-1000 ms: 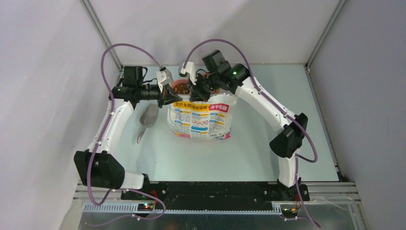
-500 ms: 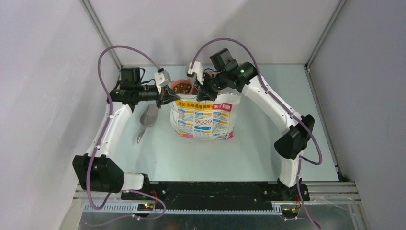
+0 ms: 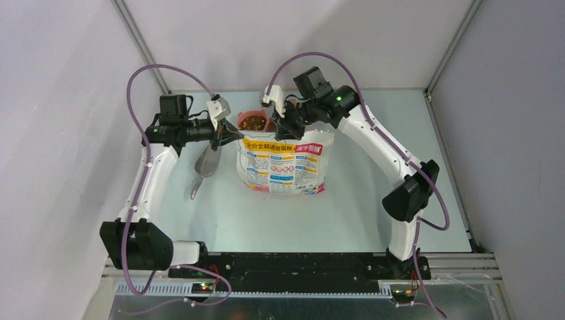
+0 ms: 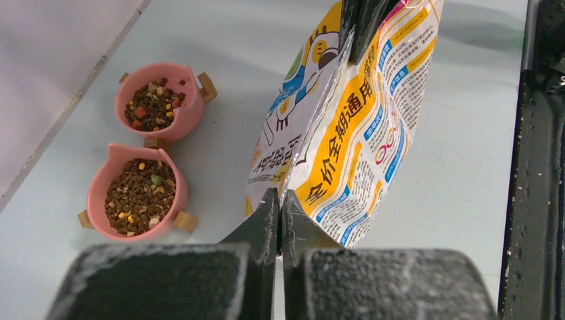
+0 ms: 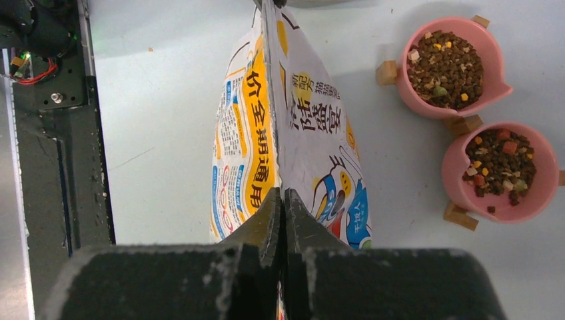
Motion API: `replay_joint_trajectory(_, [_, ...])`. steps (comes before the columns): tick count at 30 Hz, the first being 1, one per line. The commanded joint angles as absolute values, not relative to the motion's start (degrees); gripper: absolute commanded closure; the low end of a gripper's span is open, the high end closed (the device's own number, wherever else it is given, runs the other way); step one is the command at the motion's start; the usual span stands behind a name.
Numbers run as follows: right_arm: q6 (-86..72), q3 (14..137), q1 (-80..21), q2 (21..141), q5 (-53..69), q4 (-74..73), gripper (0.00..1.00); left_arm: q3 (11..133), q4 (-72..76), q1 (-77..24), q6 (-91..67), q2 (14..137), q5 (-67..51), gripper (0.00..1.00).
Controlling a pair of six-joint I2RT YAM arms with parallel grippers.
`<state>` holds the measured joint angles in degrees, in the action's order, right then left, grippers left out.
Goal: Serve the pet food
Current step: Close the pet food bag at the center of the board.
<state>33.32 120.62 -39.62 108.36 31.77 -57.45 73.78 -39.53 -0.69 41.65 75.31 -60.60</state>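
My left jaws and right jaws each pinch a top corner of the bag (image 3: pixel 283 167). Pet food (image 4: pixel 141 193) fills both bowls (image 4: pixel 95 200) nearby. I'd settle the bag upright on the desk (image 3: pixel 373 200) before letting go.

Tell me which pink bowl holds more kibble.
The pink bowl lower in the left wrist view: kibble fills it almost to the rim, mostly brown. The other bowl sits less full, with several red pieces.

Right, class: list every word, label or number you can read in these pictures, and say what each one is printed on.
"全价全期通用": on the yellow band of the bag; the characters after it are unclear.
Red panel on the bag's front: large characters, too blurred to read.
Small print on the bag: too small to read.
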Motion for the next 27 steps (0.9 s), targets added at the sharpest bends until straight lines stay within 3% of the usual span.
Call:
replay_joint_trajectory(1, [34.6,120.6,-33.9,99.9,20.8,-70.9,0.98,76.4,-37.1,6.0,45.3,73.3,-46.9,1.00])
replay_joint_trajectory(6, [34.6,119.4,-33.7,98.4,19.8,-70.0,1.00,78.8,-39.5,6.5,45.6,73.2,-40.2,1.00])
replay_joint_trajectory(14, [34.9,120.1,-33.8,98.4,22.1,-69.0,1.00,82.7,-42.6,6.8,44.6,72.0,-42.6,1.00])
replay_joint_trajectory(16, [34.5,120.2,-34.0,98.7,22.7,-68.1,1.00,85.1,-44.7,6.8,44.2,71.7,-47.3,0.87])
replay_joint_trajectory(17, [34.3,120.4,-34.3,99.0,22.9,-67.7,1.00,85.9,-45.9,6.7,44.0,71.5,-51.2,0.74])
replay_joint_trajectory(21, [33.7,122.6,-36.1,101.3,25.5,-66.9,1.00,86.9,-43.4,5.5,39.7,71.3,-63.7,0.47])
replay_joint_trajectory(27, [33.1,124.1,-39.0,103.4,29.2,-62.1,1.00,83.8,-38.4,-5.1,38.7,73.0,-61.9,0.35])
